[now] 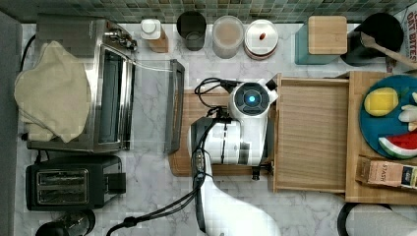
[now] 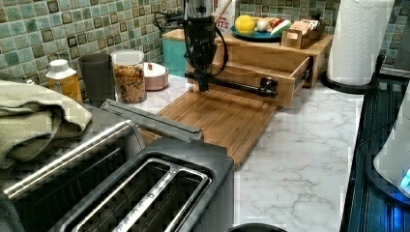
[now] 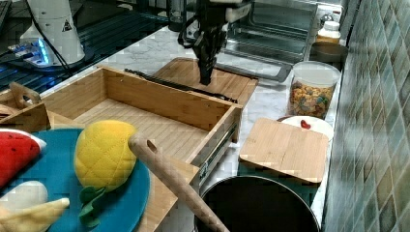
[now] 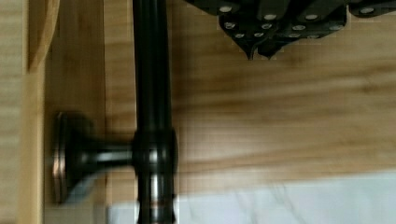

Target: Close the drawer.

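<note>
The drawer [image 1: 312,132] is a light-wood tray that stands pulled out from its wooden cabinet [image 1: 355,147], with nothing inside it [image 3: 145,123]. A dark bar handle [image 2: 237,86] runs along the drawer front [image 3: 169,104]. My gripper [image 2: 203,86] points straight down, shut, with nothing held. It hangs just outside the drawer front, beside the handle [image 4: 150,93] and over the darker cutting board [image 2: 222,118]. In the wrist view the fingertips [image 4: 256,52] meet a short way from the bar. From the right view, my gripper [image 3: 205,79] sits nearer the right end of the handle [image 3: 174,86].
A toaster oven [image 1: 105,83] with its door [image 1: 172,105] open lies across the cutting board from the drawer. A toaster [image 1: 69,184] sits beside it. Jars [image 1: 227,35] line the tiled wall. A blue plate [image 1: 388,115] of toy fruit tops the cabinet. A paper towel roll [image 2: 360,41] stands nearby.
</note>
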